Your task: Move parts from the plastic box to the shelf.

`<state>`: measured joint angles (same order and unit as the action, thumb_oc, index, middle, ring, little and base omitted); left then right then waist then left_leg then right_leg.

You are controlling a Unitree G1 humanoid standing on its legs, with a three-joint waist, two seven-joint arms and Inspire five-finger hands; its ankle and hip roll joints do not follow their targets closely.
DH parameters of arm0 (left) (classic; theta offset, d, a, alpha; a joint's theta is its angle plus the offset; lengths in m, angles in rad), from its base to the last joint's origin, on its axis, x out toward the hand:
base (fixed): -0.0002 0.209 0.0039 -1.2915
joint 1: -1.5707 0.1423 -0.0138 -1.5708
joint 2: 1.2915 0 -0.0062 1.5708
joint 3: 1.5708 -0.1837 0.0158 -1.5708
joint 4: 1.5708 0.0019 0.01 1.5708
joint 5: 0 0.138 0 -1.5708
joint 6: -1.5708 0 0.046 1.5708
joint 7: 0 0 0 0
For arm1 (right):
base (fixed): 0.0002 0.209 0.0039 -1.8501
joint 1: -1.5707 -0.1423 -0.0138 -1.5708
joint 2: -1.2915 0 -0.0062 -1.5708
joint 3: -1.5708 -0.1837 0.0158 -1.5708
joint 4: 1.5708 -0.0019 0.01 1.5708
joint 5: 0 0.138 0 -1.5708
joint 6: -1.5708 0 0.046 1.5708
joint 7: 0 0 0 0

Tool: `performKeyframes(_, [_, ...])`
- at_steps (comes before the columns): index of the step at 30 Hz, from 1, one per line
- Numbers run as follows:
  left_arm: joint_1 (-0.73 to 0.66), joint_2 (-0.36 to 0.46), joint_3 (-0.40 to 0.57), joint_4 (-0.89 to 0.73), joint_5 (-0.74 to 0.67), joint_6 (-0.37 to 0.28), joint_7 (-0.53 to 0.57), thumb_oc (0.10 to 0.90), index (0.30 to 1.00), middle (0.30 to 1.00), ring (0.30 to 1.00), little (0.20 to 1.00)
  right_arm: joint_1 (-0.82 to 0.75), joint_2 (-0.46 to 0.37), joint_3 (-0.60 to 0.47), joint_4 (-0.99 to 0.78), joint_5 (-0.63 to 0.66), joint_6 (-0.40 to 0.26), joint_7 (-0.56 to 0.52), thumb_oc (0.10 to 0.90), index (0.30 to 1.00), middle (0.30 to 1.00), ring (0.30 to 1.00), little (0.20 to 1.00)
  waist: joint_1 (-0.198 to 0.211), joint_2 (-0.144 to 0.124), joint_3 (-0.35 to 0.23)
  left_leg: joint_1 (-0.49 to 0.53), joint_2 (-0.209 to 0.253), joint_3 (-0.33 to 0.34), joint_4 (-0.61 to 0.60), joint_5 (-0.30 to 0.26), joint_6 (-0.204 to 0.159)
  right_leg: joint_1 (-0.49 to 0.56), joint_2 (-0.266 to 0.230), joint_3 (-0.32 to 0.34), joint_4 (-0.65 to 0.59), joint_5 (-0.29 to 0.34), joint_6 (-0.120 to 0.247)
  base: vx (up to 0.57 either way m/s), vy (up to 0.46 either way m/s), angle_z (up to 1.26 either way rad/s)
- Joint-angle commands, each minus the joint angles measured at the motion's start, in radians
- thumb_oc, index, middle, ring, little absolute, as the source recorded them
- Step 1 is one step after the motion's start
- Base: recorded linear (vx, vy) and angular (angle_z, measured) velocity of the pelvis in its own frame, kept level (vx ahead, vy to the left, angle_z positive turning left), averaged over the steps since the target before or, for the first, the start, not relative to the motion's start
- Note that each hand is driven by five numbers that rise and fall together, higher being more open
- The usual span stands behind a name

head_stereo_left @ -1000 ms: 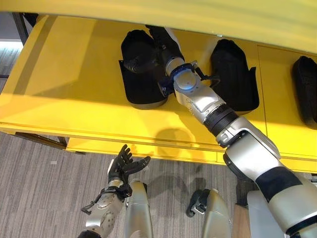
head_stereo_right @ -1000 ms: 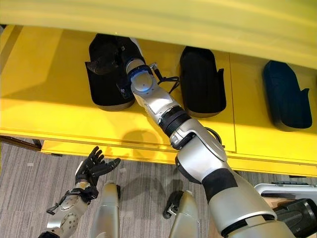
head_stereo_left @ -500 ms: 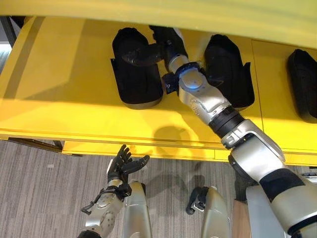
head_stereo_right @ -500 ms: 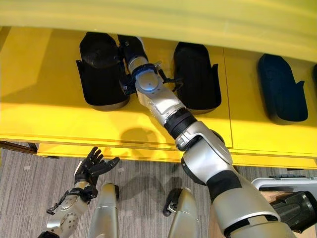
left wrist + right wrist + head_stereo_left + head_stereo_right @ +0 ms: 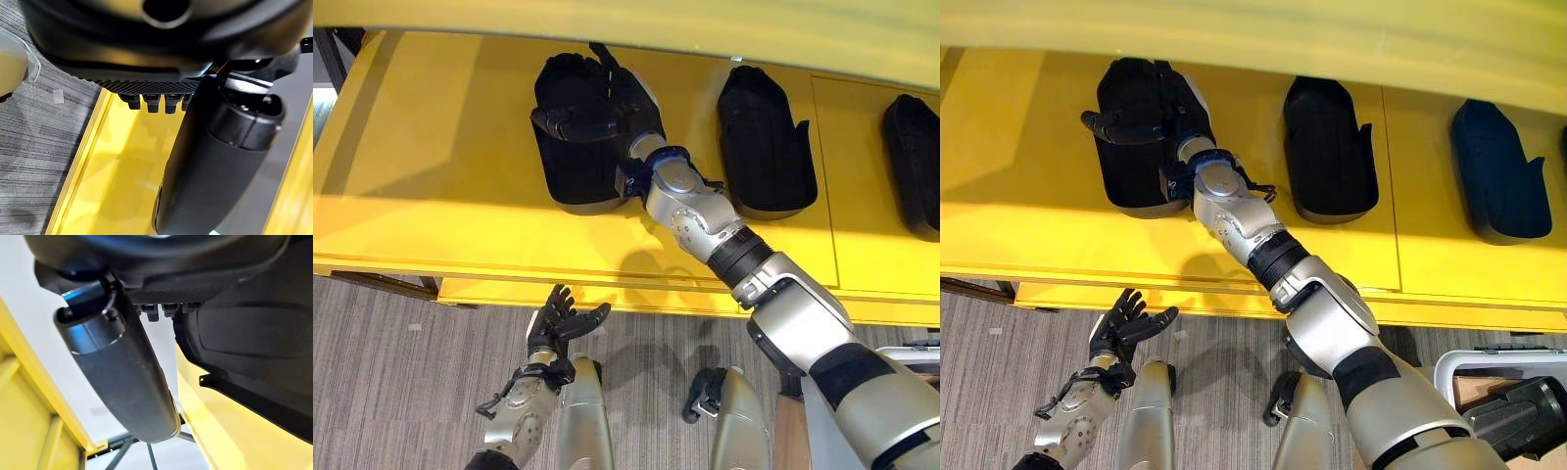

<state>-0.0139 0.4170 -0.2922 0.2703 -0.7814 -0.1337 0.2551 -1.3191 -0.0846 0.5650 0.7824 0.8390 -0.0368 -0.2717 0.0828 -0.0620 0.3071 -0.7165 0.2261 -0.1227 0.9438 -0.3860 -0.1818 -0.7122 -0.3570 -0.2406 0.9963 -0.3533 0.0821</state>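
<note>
Moulded parts lie on the yellow shelf [image 5: 431, 196]: a black left one [image 5: 573, 171], a black middle one [image 5: 764, 147], a dark blue one to their right and the edge of a fourth. My right hand [image 5: 607, 98] reaches in under the upper shelf board and lies over the far end of the left part, fingers straight, thumb stretched out to the left. In the right wrist view the thumb [image 5: 122, 367] sticks out straight beside that part [image 5: 254, 342]. Low down in front of the shelf, my left hand [image 5: 558, 328] hangs open and holds nothing.
The upper shelf board [image 5: 705, 24] overhangs the back of the parts. Bare yellow shelf spreads out left of the left part. A light-rimmed box [image 5: 1449, 364] shows at the lower right. Grey striped floor [image 5: 391, 372] lies below the shelf's front edge.
My right hand has turned, almost in place, at the far end of the left part. The left hand has stayed where it was.
</note>
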Motion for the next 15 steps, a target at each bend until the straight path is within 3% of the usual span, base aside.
performKeyframes(1, [-0.042, 0.049, -0.043, -0.066, -0.003, -0.065, -0.001, 0.900, 1.000, 1.000, 1.000, 1.000, -0.112, 0.030, -0.100, -0.047, 0.023, -0.130, -0.007, 0.900, 1.000, 1.000, 1.000, 1.000, 0.012, -0.019, -0.003, -0.051, -0.028, -0.012, 0.014, 0.052, 0.068, 0.088, -0.003, 0.080, -0.013, -0.028, 0.037, 0.00, 0.000, 0.00])
performKeyframes(15, [-0.048, 0.033, -0.051, -0.070, -0.011, -0.060, 0.017, 0.900, 1.000, 1.000, 1.000, 1.000, -0.049, 0.078, -0.186, -0.096, 0.135, -0.180, -0.021, 0.900, 1.000, 1.000, 1.000, 1.000, 0.009, -0.009, 0.006, -0.055, -0.031, -0.010, 0.021, 0.049, 0.071, 0.084, -0.004, 0.084, -0.007, -0.031, 0.039, 0.00, 0.000, 0.00])
